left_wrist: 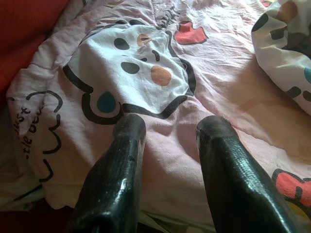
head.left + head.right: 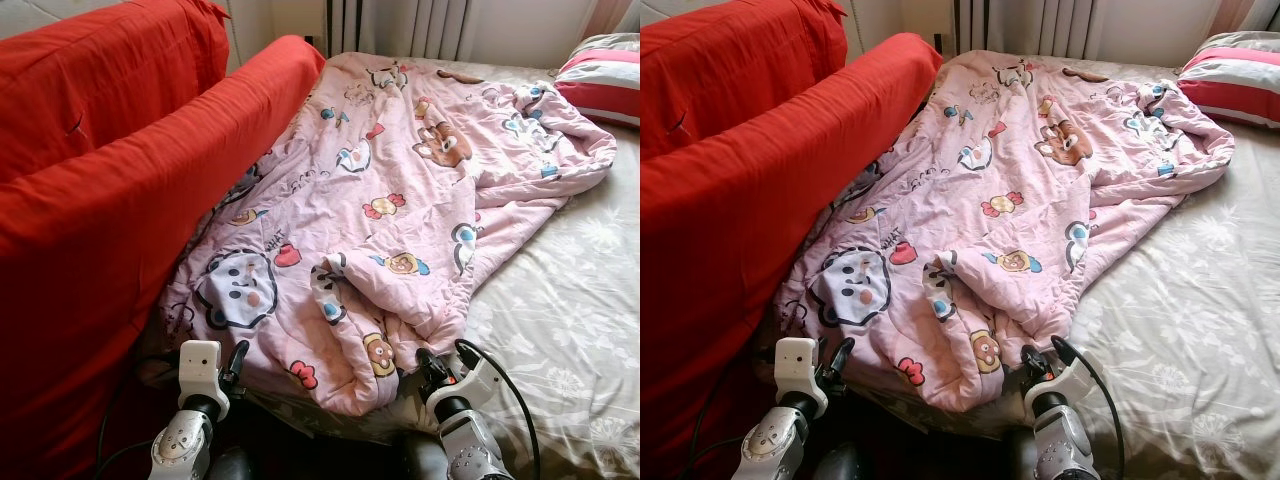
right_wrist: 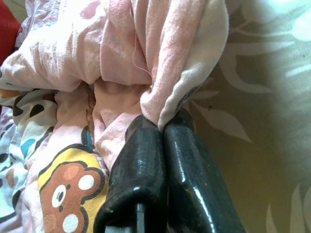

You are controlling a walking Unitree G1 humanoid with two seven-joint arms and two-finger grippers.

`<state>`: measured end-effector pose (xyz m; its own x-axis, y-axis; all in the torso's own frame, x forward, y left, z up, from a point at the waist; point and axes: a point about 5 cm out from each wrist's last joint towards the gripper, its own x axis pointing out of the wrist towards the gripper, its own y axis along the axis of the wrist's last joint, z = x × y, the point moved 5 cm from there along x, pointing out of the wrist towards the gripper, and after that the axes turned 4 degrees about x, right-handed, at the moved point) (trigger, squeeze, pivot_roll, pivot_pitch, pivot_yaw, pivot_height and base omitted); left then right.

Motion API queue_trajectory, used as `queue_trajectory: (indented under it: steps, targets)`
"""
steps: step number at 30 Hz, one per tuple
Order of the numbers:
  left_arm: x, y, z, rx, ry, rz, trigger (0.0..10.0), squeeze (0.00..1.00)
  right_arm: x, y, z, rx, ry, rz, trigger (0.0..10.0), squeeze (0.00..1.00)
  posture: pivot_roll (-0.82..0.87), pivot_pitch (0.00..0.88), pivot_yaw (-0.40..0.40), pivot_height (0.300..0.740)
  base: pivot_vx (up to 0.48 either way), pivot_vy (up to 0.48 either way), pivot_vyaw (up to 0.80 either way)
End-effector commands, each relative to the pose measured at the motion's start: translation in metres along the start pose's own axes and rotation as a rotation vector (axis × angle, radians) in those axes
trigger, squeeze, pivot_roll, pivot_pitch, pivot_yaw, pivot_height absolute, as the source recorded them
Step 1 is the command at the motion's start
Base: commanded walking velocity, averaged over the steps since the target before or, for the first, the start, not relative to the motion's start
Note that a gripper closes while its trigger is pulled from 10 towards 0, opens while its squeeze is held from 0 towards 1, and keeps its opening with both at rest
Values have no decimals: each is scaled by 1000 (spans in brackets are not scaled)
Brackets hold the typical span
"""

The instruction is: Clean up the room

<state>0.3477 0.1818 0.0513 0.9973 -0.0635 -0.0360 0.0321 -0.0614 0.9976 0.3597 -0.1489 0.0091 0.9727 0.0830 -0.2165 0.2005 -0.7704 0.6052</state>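
A pink cartoon-print quilt [image 2: 390, 200] lies rumpled across the bed, its near edge folded over at the front. My right gripper [image 2: 425, 366] is at that folded near corner; in the right wrist view its fingertips [image 3: 163, 127] are shut on a pinch of the quilt's pink and white edge [image 3: 170, 73]. My left gripper [image 2: 238, 358] sits low at the quilt's near left edge. In the left wrist view its two black fingers [image 1: 129, 133] stand open just above the quilt's white cartoon face [image 1: 136, 73], with nothing between them.
A red sofa [image 2: 110, 200] stands tight along the bed's left side. The beige flowered bedsheet [image 2: 570, 290] lies bare on the right. A striped pillow [image 2: 600, 75] rests at the far right corner. Curtains [image 2: 400, 25] hang behind the bed.
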Motion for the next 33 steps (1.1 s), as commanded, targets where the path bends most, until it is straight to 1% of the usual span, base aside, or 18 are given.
queue_trajectory:
  steps: [1, 5, 7, 8, 9, 11, 13, 16, 19, 21, 22, 25, 28, 33]
  targets:
    - [-4, -9, -2, 23, -6, -34, 10000, 0, -1, -4, 1, -23, -9, -12, 0, 0, -25, 194, 49, 583, 0, 0, 0]
    - [-4, -9, -2, 23, -7, -34, 10000, 0, -1, -3, 1, -40, -12, -4, 0, 0, -28, 191, 49, 583, 0, 0, 0]
    - [-4, -9, -1, 23, -9, -34, 10000, 0, -2, -2, -1, -100, 4, -3, 0, 0, -30, 186, 49, 583, 0, 0, 0]
    - [-4, -9, -1, 22, -9, -34, 10000, 0, -2, -2, -1, -107, 6, -3, 0, 0, -30, 186, 49, 583, 0, 0, 0]
    - [-4, -9, -1, 22, -11, -35, 10000, 0, -2, -2, -1, -133, 8, -5, 10000, 0, -32, 183, 48, 583, 0, 0, 0]
    - [-3, -9, 0, 21, -12, -35, 10000, 0, -3, 1, -1, -152, 9, 18, 10000, 0, -32, 183, 48, 583, 0, 0, 0]
    - [-3, -10, 0, 20, -13, -35, 10000, 0, -4, 11, -2, -194, 10, 71, 10000, 0, -36, 171, 46, 583, 0, 0, 0]
    - [-4, -10, 0, 20, -13, -36, 10000, 0, -4, 13, -3, -205, 13, 84, 10000, 0, -36, 171, 46, 583, 0, 0, 0]
    - [-4, -11, 1, 19, -15, -38, 10000, 0, -4, 27, -16, -260, 60, 156, 10000, 0, -40, 164, 46, 597, 0, 0, 0]
    - [-4, -11, 1, 19, -15, -38, 10000, 0, -4, 27, -16, -260, 60, 156, 10000, 0, -40, 164, 46, 597, 0, 0, 0]
    - [-4, -11, 1, 19, -16, -38, 10000, 0, -5, 30, -19, -271, 71, 171, 10000, 0, -42, 161, 45, 602, 0, 0, 0]
    - [-4, -11, 1, 19, -16, -38, 10000, 0, -5, 32, -22, -287, 80, 181, 10000, 0, -42, 159, 45, 607, 0, 0, 0]
    - [-3, -11, 1, 19, -17, -38, 10000, 0, -7, 36, -31, -312, 105, 216, 10000, 0, -41, 159, 45, 621, 0, 0, 0]
    - [-3, -11, 0, 20, -17, -39, 10000, 0, -8, 40, -34, -316, 111, 241, 10000, 0, -42, 163, 46, 635, 0, 0, 0]
